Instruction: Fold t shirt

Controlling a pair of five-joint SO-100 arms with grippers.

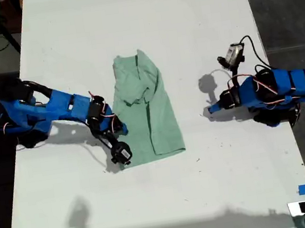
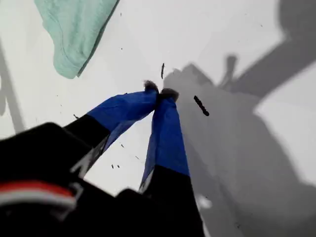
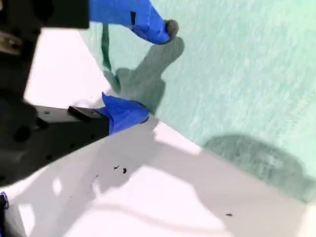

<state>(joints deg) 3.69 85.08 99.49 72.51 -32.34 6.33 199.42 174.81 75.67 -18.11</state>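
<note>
T shirt (image 1: 145, 112), pale mint green and wrinkled, lies as a long narrow bundle mid white surface (image 1: 182, 6), upper end folded over itself. My second claw (image 3: 148, 69) is at the bundle's lower corner on the exterior view's left: jaws parted, one blue tip over the cloth, the other on the bare surface right at the cloth edge, nothing held. In the exterior view that claw (image 1: 120, 150) sits at the end of the blue arm (image 1: 54, 108) reaching in from the exterior view's left, just beside the shirt's edge. My first claw (image 2: 159, 93) has its two blue fingers pressed tip to tip, empty, over bare surface; the t shirt's corner (image 2: 74, 29) shows well apart from it. That arm (image 1: 269, 91) is folded up at the exterior view's right, well clear of the shirt.
</note>
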